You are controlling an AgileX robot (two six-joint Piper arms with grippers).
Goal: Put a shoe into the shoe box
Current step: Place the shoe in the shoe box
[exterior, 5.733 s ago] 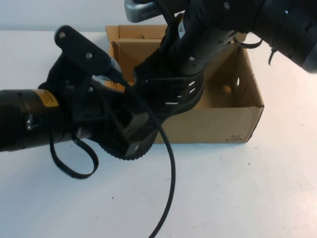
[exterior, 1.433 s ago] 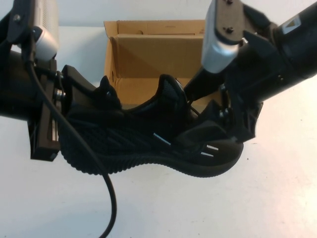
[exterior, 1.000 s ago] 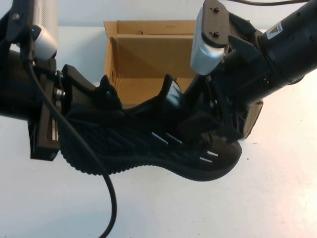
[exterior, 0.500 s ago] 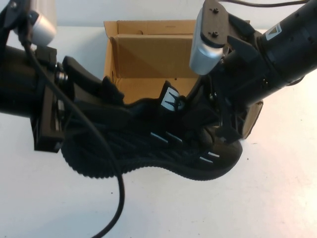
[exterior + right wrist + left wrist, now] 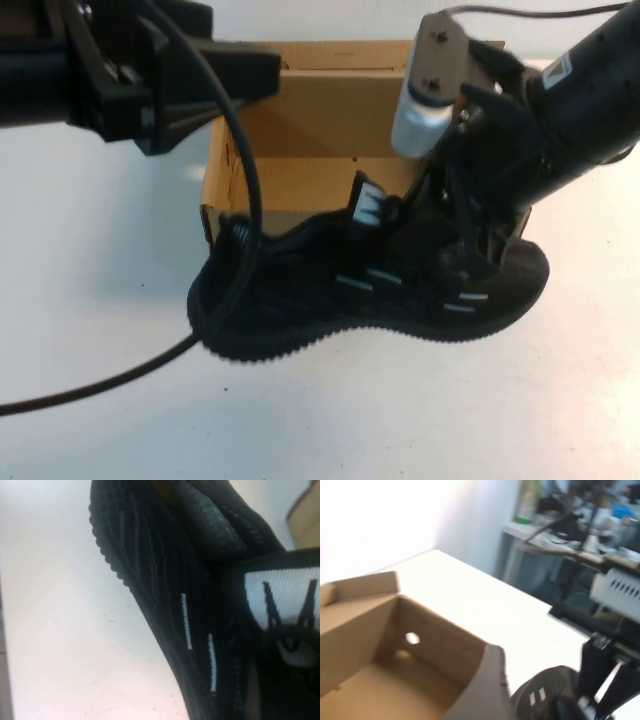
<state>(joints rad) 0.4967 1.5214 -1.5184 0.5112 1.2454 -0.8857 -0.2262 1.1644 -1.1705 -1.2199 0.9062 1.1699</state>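
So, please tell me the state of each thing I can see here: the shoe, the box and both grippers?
shoe: held above the table, in front of the shoe box, not yet inside.
shoe box: open, flaps up, nothing visible inside.
right gripper: shut on the shoe's front part.
left gripper: raised over the box's left edge, holding nothing.
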